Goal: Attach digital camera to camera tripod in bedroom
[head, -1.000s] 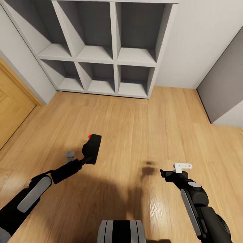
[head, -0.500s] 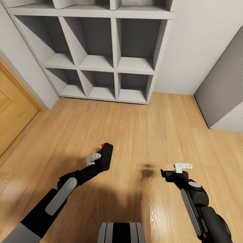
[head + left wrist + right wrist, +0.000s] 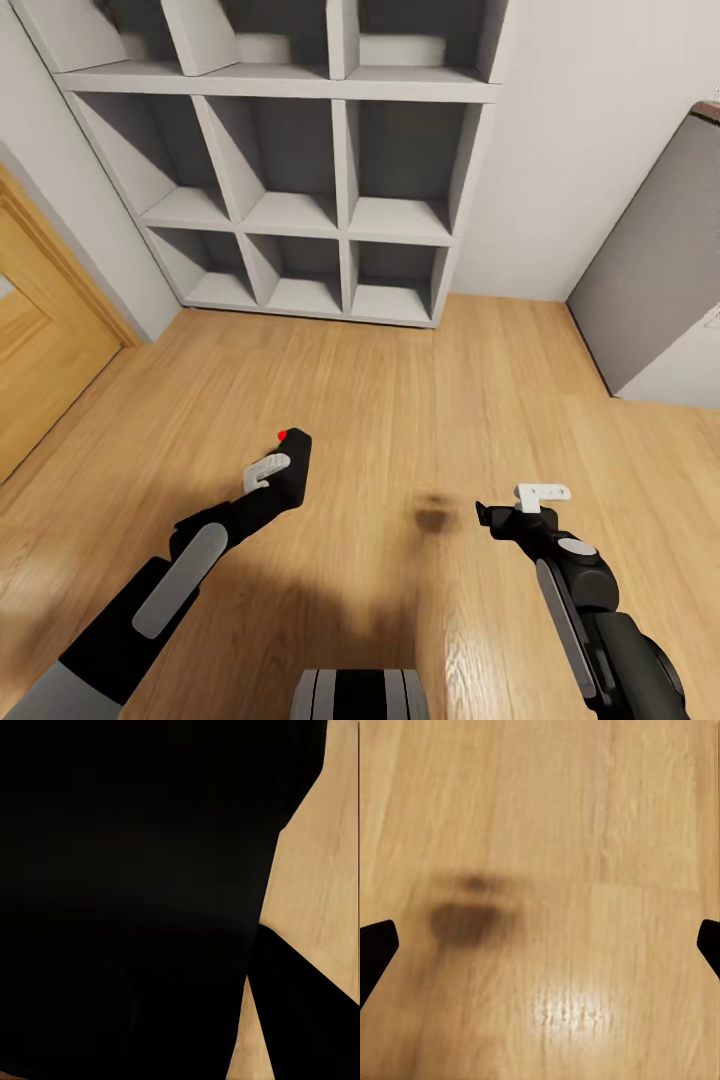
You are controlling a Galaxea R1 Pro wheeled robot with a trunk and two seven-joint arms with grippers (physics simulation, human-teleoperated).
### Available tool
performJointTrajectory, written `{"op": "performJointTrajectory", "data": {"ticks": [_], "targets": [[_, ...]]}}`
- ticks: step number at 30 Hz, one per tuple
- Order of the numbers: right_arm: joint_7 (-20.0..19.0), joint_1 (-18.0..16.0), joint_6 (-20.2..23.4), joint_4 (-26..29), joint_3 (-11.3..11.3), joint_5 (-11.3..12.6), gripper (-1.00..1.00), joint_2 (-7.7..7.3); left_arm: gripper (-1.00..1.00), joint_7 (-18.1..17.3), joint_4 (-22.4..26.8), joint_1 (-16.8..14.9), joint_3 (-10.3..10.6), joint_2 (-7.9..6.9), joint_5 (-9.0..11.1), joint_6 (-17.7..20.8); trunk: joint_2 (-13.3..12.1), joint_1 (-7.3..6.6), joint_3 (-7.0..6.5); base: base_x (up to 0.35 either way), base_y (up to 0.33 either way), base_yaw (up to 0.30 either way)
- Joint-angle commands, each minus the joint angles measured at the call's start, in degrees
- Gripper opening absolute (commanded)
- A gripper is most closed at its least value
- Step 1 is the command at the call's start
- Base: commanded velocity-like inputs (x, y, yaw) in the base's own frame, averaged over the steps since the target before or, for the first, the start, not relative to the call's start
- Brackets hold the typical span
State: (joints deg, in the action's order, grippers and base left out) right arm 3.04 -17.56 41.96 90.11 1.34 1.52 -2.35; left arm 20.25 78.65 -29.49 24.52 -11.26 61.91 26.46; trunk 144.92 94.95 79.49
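Camera (image 3: 288, 472) sits in our left gripper (image 3: 272, 478), whose fingers pinch the black body, carried above the wood floor (image 3: 420, 400); its red button (image 3: 283, 435) marks the far end, so its long axis runs away from us at an angle to the forearm. In the left wrist view the body lies right against the lens. Our right gripper (image 3: 530, 500) hangs empty, fingers spread wide in its wrist view. We see no tripod, so which way it lies from the fingers cannot be told; ahead stands a grey shelf unit (image 3: 340, 150). No writing is legible.
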Motion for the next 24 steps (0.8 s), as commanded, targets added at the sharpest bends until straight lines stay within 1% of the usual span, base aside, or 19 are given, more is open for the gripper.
{"op": "performJointTrajectory", "data": {"ticks": [1,10,24], "targets": [[0.3,0.0,0.3,0.1,-0.1,0.2,1.0,-0.02,-1.0,0.6,0.2,0.0,0.1,-0.06,0.6,0.0,0.0,-0.03,-0.19,0.0,0.0,0.0],[0.3,0.0,0.3,0.1,-0.1,0.2,1.0,-0.02,-1.0,0.8,0.5,0.0,0.0,-0.07,0.6,0.0,-0.1,-0.26,-2.18,0.0,0.0,0.0],[0.3,0.0,0.2,0.1,-0.2,0.2,1.0,-0.08,-1.0,0.4,0.5,0.0,0.1,-0.14,0.6,0.0,-0.3,-0.63,-5.28,0.0,0.0,0.0]]}}
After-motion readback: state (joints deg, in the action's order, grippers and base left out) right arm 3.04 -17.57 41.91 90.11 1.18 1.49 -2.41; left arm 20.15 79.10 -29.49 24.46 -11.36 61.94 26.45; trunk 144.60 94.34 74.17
